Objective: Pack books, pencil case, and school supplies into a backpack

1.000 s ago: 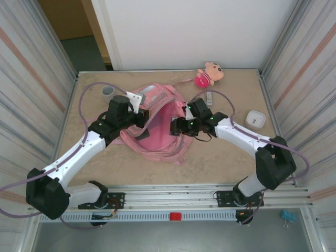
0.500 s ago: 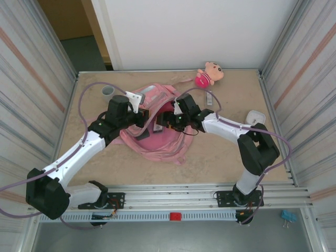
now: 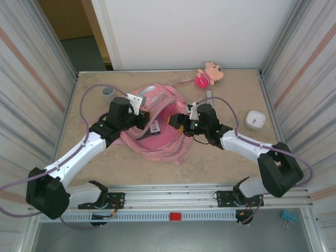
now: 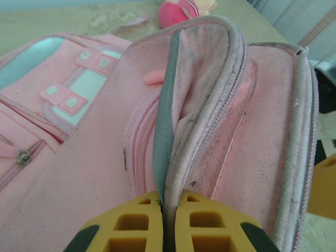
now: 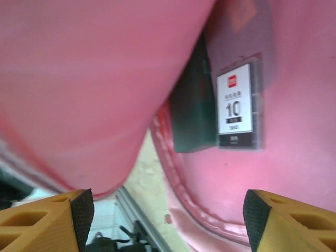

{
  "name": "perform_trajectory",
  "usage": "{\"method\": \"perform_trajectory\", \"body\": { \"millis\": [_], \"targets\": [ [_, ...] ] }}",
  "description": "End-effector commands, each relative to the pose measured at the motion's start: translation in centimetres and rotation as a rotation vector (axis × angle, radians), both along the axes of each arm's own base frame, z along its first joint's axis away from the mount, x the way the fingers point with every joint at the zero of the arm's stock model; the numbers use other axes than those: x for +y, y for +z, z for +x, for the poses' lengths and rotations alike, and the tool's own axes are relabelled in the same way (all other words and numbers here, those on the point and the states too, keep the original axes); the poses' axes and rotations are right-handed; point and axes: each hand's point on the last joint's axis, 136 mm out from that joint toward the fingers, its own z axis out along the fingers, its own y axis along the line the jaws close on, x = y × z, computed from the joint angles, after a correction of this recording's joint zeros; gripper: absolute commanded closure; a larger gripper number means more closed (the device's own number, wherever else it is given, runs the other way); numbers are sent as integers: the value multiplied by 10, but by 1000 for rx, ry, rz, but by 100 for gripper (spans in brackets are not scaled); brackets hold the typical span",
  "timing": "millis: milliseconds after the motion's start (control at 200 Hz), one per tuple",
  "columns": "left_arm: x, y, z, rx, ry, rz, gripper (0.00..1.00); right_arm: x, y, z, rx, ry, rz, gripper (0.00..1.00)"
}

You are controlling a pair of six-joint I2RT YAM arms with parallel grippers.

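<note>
At the upper left of the top view the cup [image 3: 107, 92] stood unused. My left pincer [image 4: 168, 210], at the bottom middle of its wrist view, was pressed together on the zip rim of the backpack [image 3: 157, 144], lifting it so the mouth gaped toward my other arm. Inside that mouth, mid-frame, lay the black piece [image 5: 236, 105], label up, touching a dark flat thing [image 5: 191, 113], maybe a book. Just right of it my right pincer [image 5: 168, 218] was spread wide with nothing between the jaws, so I judged that item packed. Further right the grey stick [image 3: 209, 97] waited on the table [image 3: 220, 163] below the doll [image 3: 208, 73], the white box [image 3: 255, 119] well apart.
</note>
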Motion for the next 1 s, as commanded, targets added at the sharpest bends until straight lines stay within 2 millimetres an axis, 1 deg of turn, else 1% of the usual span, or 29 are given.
{"method": "perform_trajectory", "body": {
  "millis": [0, 110, 135, 170, 190, 215, 291, 336, 406, 471, 536, 596, 661, 742, 792, 882, 997],
  "targets": [
    [-8, -3, 2, 7, -9, -65, 100, 7, 42, -3, -85, -10, 185, 23],
    [-16, -21, 0, 51, -35, -84, 100, 7, 43, -3, -67, -43, 221, 22],
    [-18, -24, -1, 60, -41, -86, 97, 7, 42, -2, -64, -48, 220, 21],
    [-20, -28, -1, 69, -47, -85, 90, 8, 40, -1, -56, -51, 218, 21],
    [-21, -30, -2, 75, -50, -84, 81, 9, 38, 0, -52, -51, 215, 21],
    [-22, -31, -2, 80, -51, -82, 71, 10, 37, 0, -47, -52, 215, 21],
    [-21, -29, -3, 77, -52, -82, 52, 13, 31, 3, -29, -56, 213, 21],
    [-16, -27, -3, 66, -33, -74, 43, 15, 27, 5, -19, -60, 212, 21],
    [-6, -24, -3, 64, 1, -60, 35, 19, 22, 6, -11, -59, 211, 21],
    [9, -26, -5, 74, 47, -42, 32, 22, 19, 8, -3, -54, 205, 22],
    [25, -30, -8, 93, 96, -34, 32, 25, 16, 9, 3, -49, 201, 24],
    [42, -36, -10, 117, 155, -44, 30, 28, 14, 10, 9, -44, 198, 28],
    [61, -45, -11, 150, 230, -78, 29, 28, 7, 12, 29, -49, 182, 37],
    [84, -54, -8, 186, 310, -147, 29, 23, -5, 15, 66, -72, 142, 56],
    [93, -59, -6, 200, 338, -189, 29, 17, -13, 17, 80, -92, 115, 64],
    [107, -69, -1, 234, 375, -250, 29, 4, -25, 19, 106, -114, 68, 73],
    [114, -83, 5, 269, 383, -267, 30, -6, -32, 18, 123, -100, 47, 79]
  ]
}}
